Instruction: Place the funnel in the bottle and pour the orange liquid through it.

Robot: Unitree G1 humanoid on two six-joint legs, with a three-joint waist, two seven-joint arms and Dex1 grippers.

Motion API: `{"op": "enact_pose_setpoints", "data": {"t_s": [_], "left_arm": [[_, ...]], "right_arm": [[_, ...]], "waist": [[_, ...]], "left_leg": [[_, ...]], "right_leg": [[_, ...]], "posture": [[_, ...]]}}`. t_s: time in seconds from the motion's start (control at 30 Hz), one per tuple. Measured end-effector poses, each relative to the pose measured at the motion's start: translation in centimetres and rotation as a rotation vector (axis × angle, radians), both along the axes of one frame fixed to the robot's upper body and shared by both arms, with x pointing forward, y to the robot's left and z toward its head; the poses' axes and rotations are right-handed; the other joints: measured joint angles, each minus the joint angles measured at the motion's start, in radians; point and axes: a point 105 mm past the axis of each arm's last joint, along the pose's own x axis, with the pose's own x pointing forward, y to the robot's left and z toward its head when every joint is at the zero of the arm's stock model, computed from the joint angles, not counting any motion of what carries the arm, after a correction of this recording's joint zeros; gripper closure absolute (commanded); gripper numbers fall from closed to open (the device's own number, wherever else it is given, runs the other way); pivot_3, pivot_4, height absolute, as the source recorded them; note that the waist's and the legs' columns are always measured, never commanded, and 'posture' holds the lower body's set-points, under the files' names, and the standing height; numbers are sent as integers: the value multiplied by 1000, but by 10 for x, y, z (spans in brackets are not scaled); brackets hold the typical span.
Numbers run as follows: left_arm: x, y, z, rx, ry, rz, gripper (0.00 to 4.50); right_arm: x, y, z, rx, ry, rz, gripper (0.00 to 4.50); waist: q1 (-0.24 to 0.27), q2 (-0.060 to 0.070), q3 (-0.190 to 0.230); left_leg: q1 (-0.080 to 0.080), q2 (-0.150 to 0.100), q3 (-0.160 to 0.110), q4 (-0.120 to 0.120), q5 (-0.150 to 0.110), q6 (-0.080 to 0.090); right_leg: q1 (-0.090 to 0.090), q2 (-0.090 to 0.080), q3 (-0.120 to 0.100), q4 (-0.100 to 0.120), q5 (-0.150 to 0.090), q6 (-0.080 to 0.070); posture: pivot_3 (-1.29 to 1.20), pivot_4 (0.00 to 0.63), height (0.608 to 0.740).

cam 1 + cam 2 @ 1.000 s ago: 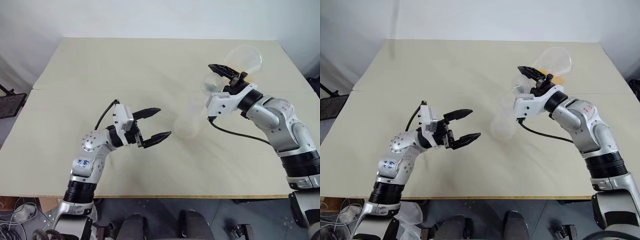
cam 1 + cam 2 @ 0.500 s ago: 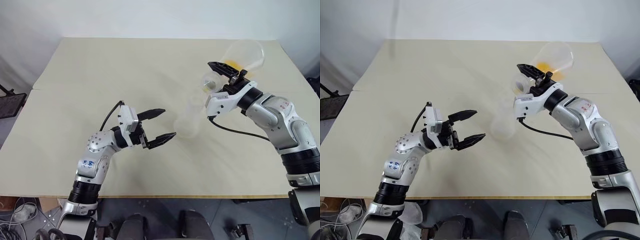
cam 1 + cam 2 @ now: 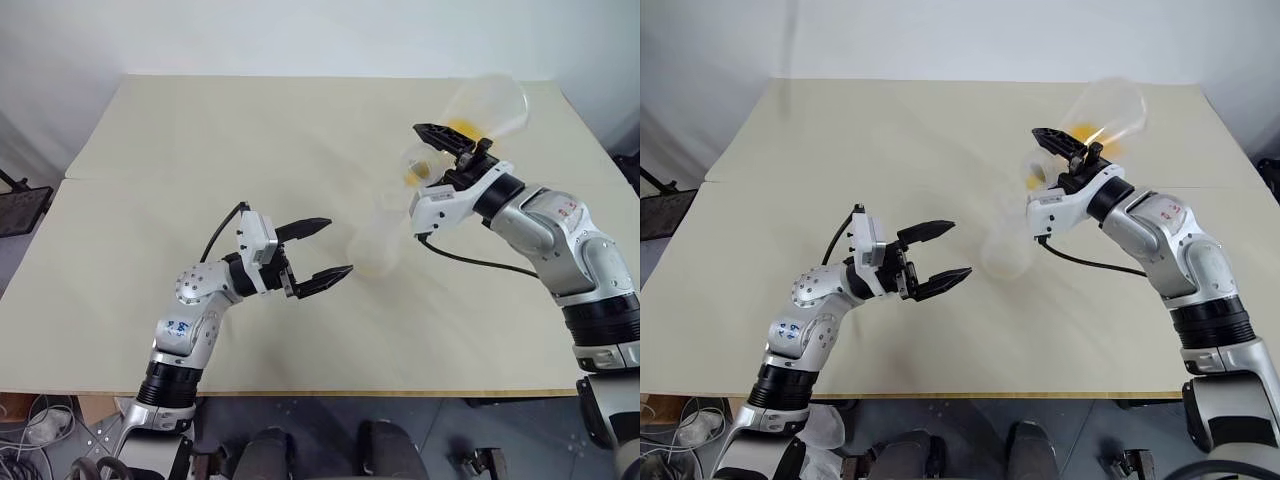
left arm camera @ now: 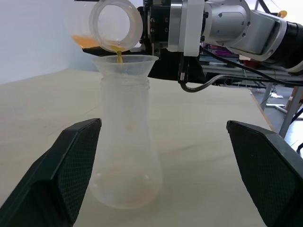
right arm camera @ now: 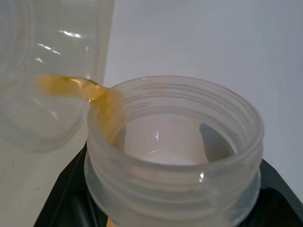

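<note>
1. Risk: the thin stream of orange liquid (image 4: 119,56) could miss the funnel (image 4: 124,65) if the flask (image 3: 488,103) tips faster; nothing steadies the bottle (image 4: 125,151).
2. Right gripper (image 3: 447,152) clamps the flask's neck; left gripper (image 3: 318,250) hangs apart, empty, at the bottle's 8 o'clock.
3. The bottle is clear and conical, at table (image 3: 200,150) centre; orange film at base.

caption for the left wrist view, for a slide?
Tilted clear wide-bottomed flask pours orange liquid into translucent funnel atop clear conical bottle.
</note>
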Motion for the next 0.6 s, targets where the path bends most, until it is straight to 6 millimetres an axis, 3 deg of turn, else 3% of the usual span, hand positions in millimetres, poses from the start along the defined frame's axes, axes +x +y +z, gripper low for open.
{"op": "enact_pose_setpoints", "data": {"t_s": [0.6], "left_arm": [[2, -1, 0, -8, 8, 15, 0]], "right_arm": [[0, -7, 0, -41, -17, -16, 2022]], "waist": [[-1, 0, 0]], "left_leg": [[0, 0, 0, 0, 0, 0]], "right_leg": [[0, 0, 0, 0, 0, 0]], "posture": [[0, 150, 740]]}}
